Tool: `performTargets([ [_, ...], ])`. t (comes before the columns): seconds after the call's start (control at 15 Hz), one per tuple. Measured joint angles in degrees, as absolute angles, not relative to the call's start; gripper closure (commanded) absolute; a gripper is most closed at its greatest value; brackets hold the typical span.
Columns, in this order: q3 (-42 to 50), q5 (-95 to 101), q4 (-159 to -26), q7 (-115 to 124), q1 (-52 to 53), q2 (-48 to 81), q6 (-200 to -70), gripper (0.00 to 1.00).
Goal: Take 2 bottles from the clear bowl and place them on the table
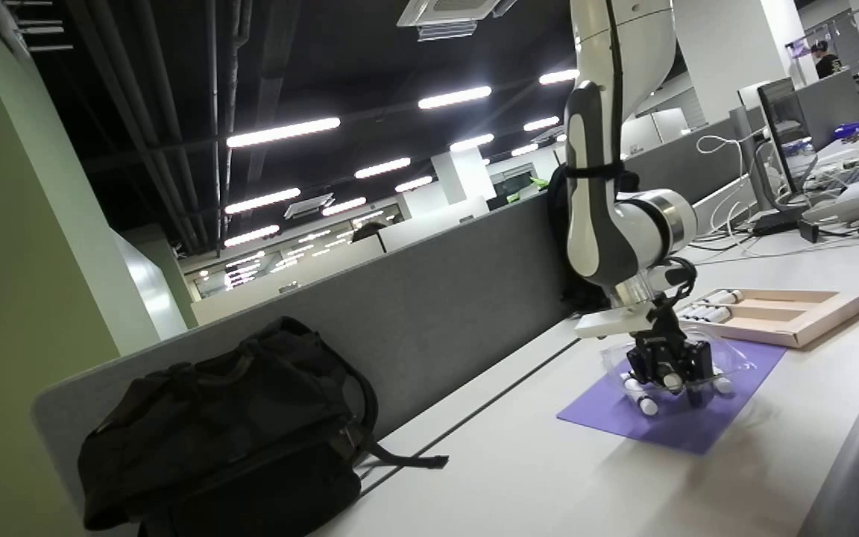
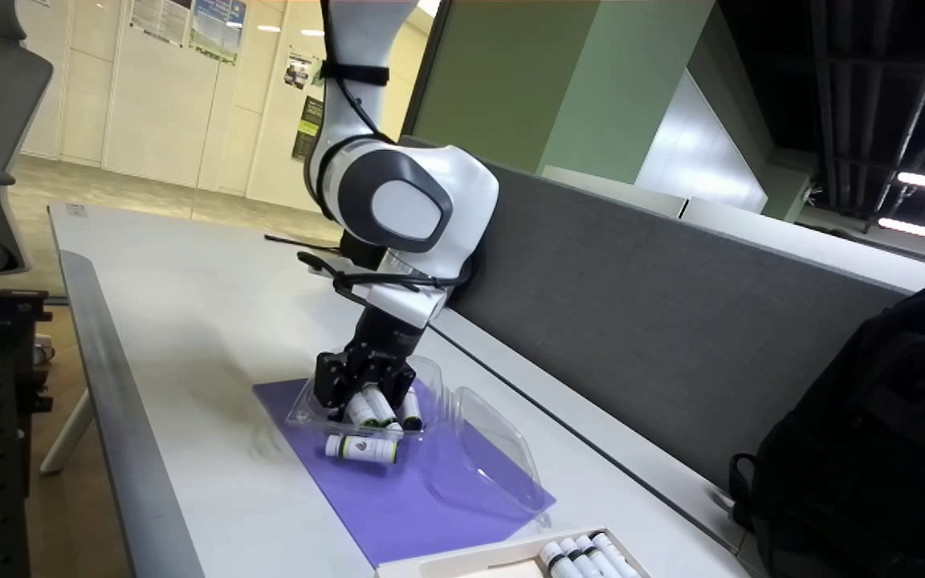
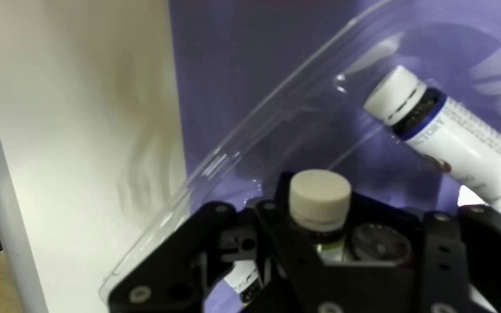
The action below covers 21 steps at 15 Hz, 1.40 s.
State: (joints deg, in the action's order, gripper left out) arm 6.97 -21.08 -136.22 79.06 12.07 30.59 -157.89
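In both exterior views my gripper [image 1: 670,380] [image 2: 368,397] reaches down into the clear bowl [image 2: 302,405], which stands on the purple mat. In the wrist view two bottles sit side by side between the fingers [image 3: 350,217]: a white-capped bottle [image 3: 320,200] and the dark end of another bottle [image 3: 381,243]. Whether the fingers press on them is unclear. A labelled bottle [image 3: 468,148] lies in the bowl [image 3: 222,163] to the right. Part of a further bottle [image 3: 244,278] shows at lower left. One bottle [image 2: 362,449] seems to lie inside the bowl, behind its clear wall.
The purple mat [image 2: 430,514] lies on the white table [image 2: 189,321]. A clear lid [image 2: 523,437] stands open beside the bowl. A light-wood box [image 1: 810,335] holds several bottles [image 2: 587,554]. A black backpack [image 1: 228,447] rests against the grey partition [image 1: 467,298].
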Motion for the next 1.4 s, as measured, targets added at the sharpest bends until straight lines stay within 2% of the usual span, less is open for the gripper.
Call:
performTargets([
  [0.87,7.3,-19.9,-136.4,79.6,12.0,28.7,-158.5,1.0],
  [1.4,6.7,-20.2,-139.5,79.0,8.5,17.7,-156.9,1.0],
])
